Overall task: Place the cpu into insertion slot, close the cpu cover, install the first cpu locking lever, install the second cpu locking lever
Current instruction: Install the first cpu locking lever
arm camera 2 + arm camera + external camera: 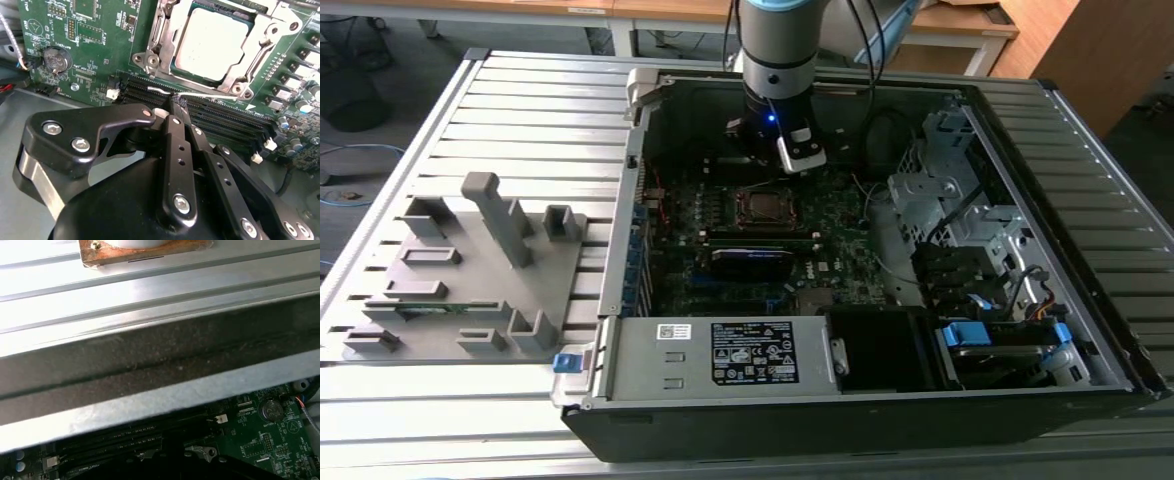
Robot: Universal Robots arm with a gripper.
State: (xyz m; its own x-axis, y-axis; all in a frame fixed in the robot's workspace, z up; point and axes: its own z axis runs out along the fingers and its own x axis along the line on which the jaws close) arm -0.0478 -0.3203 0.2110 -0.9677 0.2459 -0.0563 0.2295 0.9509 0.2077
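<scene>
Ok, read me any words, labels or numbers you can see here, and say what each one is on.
Black label on the silver box, exterior view: print too small to read.
White sticker beside it: too small to read.
White markings on the green board, second wrist view: too small to read.
Markings by the coin cell, first wrist view: too small to read.

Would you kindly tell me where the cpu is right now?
In the second wrist view, the cpu sits on the board, framed by the cover, just past the memory slots from the hand.
</scene>
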